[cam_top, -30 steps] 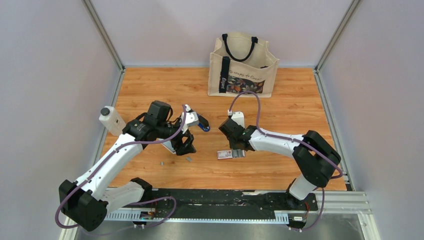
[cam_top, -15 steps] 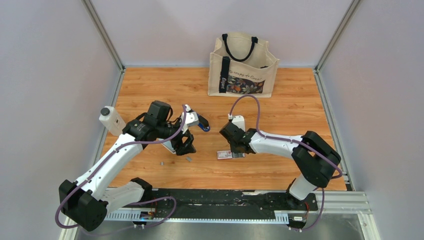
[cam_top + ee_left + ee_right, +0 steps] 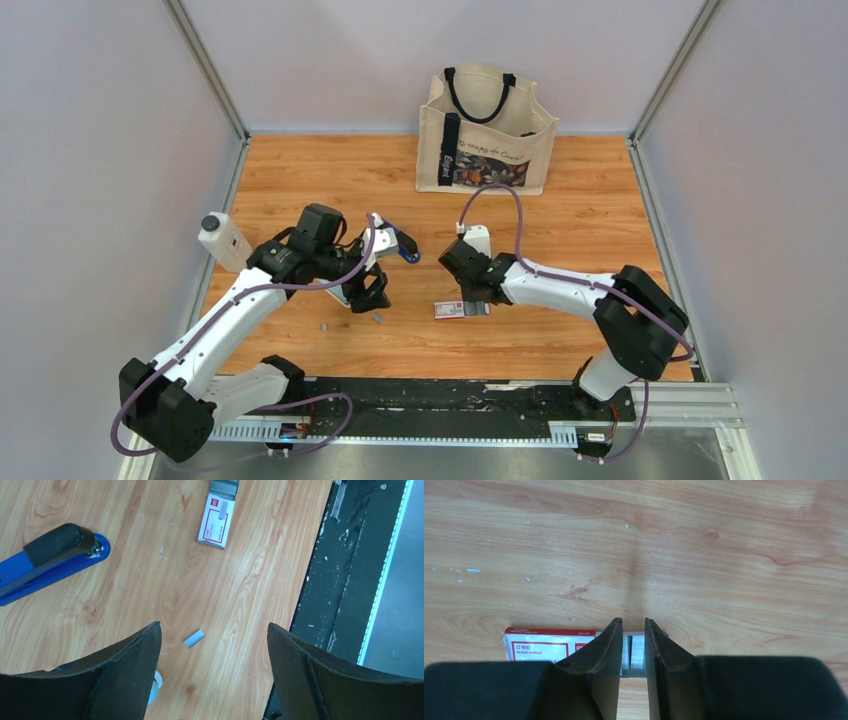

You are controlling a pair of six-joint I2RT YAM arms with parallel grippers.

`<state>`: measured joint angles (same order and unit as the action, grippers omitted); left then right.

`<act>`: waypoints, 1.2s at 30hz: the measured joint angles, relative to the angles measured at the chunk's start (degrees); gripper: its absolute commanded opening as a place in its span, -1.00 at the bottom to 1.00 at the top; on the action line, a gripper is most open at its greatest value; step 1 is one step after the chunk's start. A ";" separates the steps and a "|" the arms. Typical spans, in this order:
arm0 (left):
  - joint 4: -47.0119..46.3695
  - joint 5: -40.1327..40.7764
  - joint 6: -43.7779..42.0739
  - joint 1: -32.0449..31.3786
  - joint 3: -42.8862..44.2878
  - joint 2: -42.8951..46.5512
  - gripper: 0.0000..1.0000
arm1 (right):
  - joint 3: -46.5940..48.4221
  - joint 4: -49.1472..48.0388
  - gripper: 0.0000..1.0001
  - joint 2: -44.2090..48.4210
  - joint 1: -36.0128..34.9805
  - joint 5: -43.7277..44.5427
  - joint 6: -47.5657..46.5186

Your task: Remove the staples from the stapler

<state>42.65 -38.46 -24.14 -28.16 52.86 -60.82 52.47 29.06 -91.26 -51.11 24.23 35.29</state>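
Right now the right gripper [image 3: 633,630] is opening over the staples [image 3: 638,652] at the white-and-red box's [image 3: 544,644] end; left gripper [image 3: 214,627] is spread wide over the table [image 3: 240,580], the stapler [image 3: 50,567] lying just beside it.

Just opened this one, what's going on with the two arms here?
The right tool is opening just above a short silvery strip of staples at the end of the small white-and-red box, low over the table. The blue stapler lies on the wood, held by neither arm. The left tool hangs open and empty above the table, with a loose staple piece lying below it.
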 measured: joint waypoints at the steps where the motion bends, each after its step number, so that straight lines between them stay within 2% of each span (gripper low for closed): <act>1: 0.00 0.28 -0.63 -0.11 -0.44 -0.04 0.72 | 0.22 0.37 -0.34 0.74 0.22 0.24 -0.20; 6: 0.44 3.80 -6.21 -2.62 -2.25 -2.16 0.73 | 0.46 1.64 -0.28 8.13 2.12 0.15 -1.11; 10: 1.38 8.83 -12.37 -6.14 -3.19 -6.40 0.75 | 0.46 1.68 -0.26 15.02 5.84 -1.18 -1.36; 16: 1.68 14.56 -19.63 -7.69 -3.30 -13.49 0.76 | -2.95 1.57 -0.25 22.10 10.56 -3.26 -1.70; 22: 0.07 20.63 -25.31 -10.21 -3.82 -18.58 0.76 | -6.67 1.95 -0.25 23.12 10.82 -4.66 -1.73; 32: -3.45 27.04 -34.25 -14.75 -6.16 -22.86 0.76 | -6.95 2.14 -0.25 23.91 11.10 -5.73 -2.05; 36: -4.15 27.93 -35.89 -15.26 -5.95 -25.44 0.64 | -7.02 2.12 -0.25 24.22 11.58 -5.99 -2.21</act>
<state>38.50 -10.52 -60.03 -43.42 46.92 -86.26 45.45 31.18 -67.05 -39.53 18.24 33.08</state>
